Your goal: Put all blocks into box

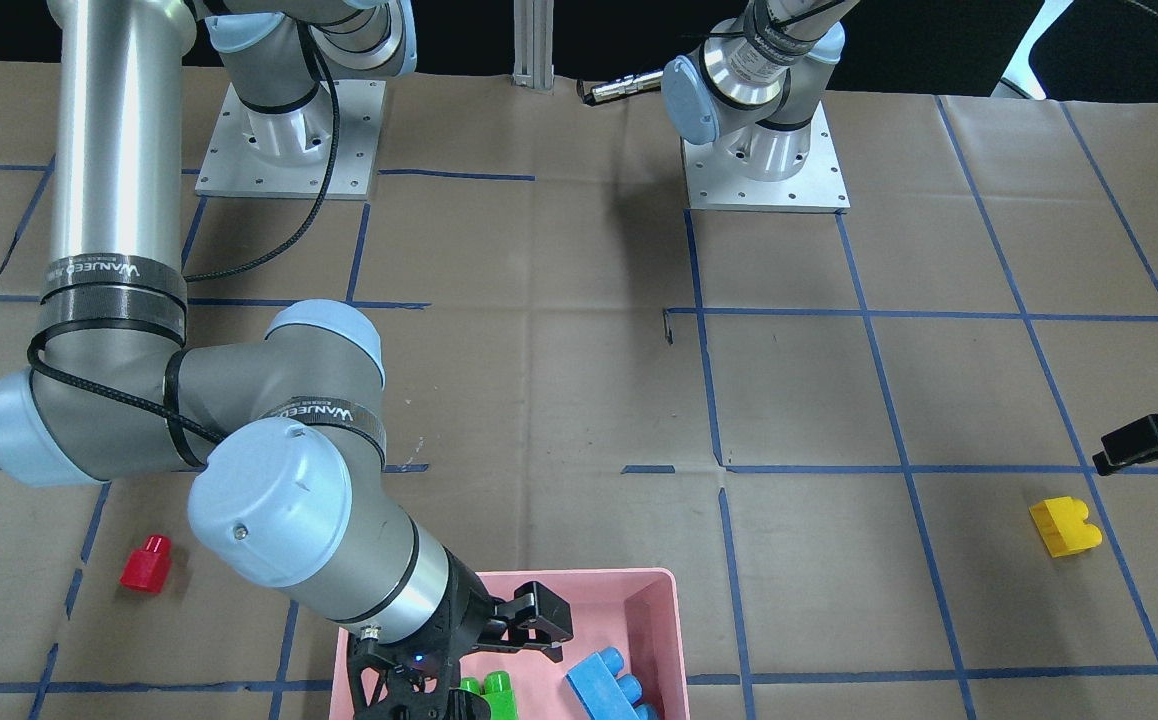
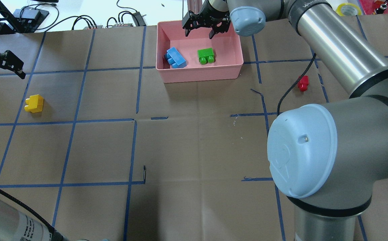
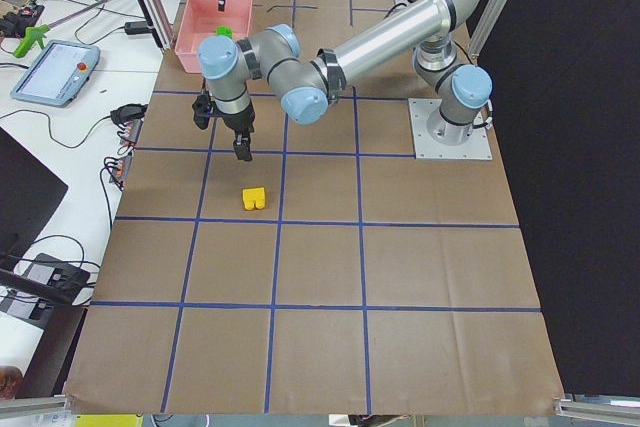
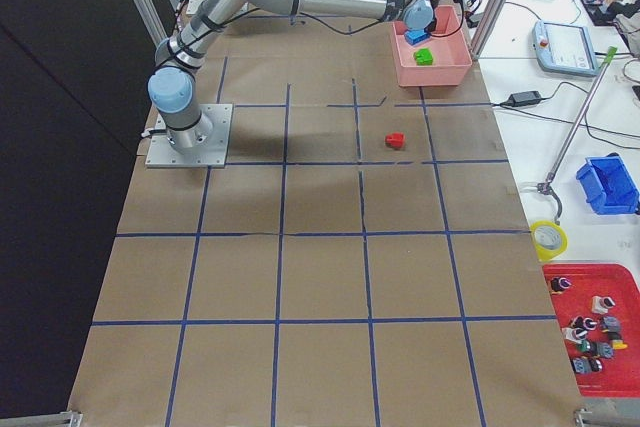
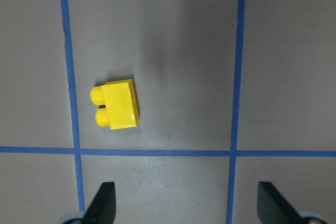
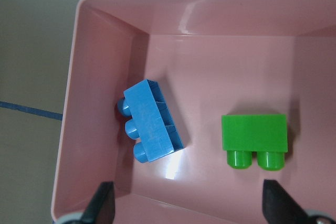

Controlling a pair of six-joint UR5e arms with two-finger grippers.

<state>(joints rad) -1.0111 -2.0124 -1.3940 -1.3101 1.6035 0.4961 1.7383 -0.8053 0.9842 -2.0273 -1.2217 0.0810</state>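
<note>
The pink box [image 2: 200,74] stands at the table's far middle edge and holds the blue block [image 2: 176,58] and the green block [image 2: 206,56]. My right gripper [image 2: 203,28] hangs open and empty over the box; in its wrist view the blue block [image 6: 151,121] and the green block [image 6: 254,137] lie below it. The red block [image 2: 303,83] stands on the table to the right of the box. The yellow block [image 2: 34,103] lies far left. My left gripper [image 2: 8,74] is open and empty above the table, just beyond the yellow block [image 5: 118,104].
The table is brown paper with a blue tape grid. The two arm bases [image 1: 765,170] stand at the robot's side. The right arm's elbow [image 2: 301,150] looms over the right half. Cables and devices [image 2: 29,15] lie beyond the far edge.
</note>
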